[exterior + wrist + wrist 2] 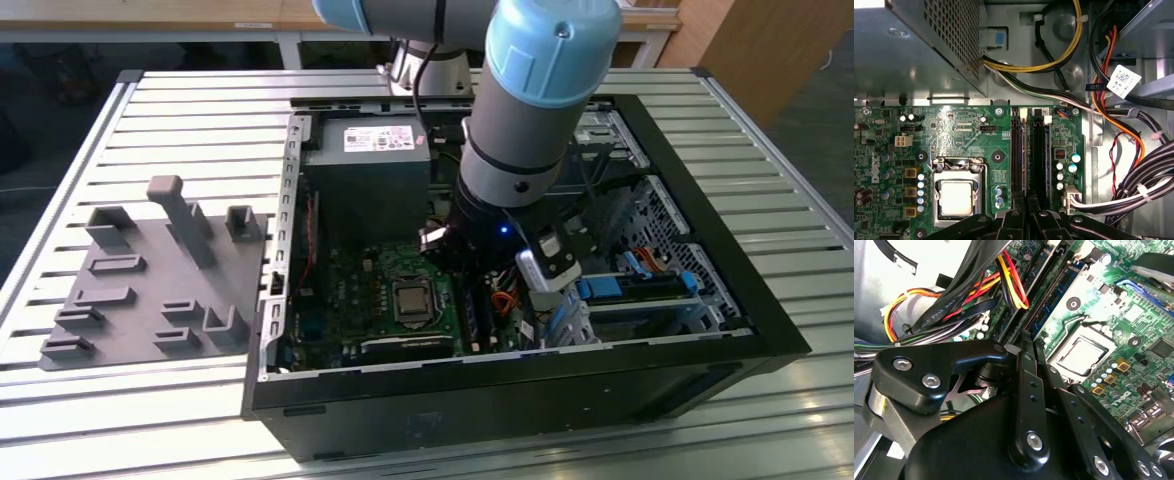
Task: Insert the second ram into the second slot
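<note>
Down inside the open black metal computer case, which lies on its side on the slatted aluminium desk, the grey and pale-blue robot arm reaches from the upper middle of the exterior view to the green motherboard. At its end the black metal pincer hangs over the bank of long black memory slots beside the square silver processor socket. In both wrist views its fingers stand narrow, almost together, closed on nothing near the end of the second ram. That long, thin stick is seen edge-on in the first wrist view, standing upright along a slot line, between the socket and the empty-looking black slot. How deep it sits in its slot cannot be told. A boxy grey power supply lies in the case at the far side of the board, and a bundle of yellow, red and black cables runs from it past the slots. On the exterior view's left, close beside the case, a grey plastic fixture plate with upright pegs lies flat on the desk.
</note>
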Robot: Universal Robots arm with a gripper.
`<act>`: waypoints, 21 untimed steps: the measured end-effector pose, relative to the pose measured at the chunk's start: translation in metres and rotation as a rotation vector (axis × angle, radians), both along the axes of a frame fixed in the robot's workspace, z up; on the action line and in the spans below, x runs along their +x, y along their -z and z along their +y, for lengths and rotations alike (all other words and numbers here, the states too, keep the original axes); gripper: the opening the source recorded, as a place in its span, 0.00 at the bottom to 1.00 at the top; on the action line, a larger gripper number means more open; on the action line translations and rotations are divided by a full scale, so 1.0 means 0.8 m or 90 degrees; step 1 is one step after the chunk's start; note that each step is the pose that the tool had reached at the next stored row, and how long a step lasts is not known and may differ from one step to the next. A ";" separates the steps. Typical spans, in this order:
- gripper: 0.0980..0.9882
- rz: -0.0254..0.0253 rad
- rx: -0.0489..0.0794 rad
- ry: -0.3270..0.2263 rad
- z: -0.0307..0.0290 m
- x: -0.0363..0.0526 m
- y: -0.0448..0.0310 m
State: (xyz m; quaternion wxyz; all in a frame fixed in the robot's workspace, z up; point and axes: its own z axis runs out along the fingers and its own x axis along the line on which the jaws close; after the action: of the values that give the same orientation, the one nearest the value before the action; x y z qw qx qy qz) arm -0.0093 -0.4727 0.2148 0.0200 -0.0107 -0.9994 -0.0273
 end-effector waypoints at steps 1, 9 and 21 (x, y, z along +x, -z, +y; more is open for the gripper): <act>0.04 0.0003 0.000 0.000 0.0000 0.000 0.0001; 0.04 0.0004 0.000 0.000 0.0000 0.000 0.0002; 0.19 0.0005 0.000 0.000 0.0000 0.000 -0.0082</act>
State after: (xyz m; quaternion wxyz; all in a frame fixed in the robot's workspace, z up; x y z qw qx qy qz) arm -0.0093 -0.4727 0.2214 0.0204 -0.0107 -0.9994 -0.0273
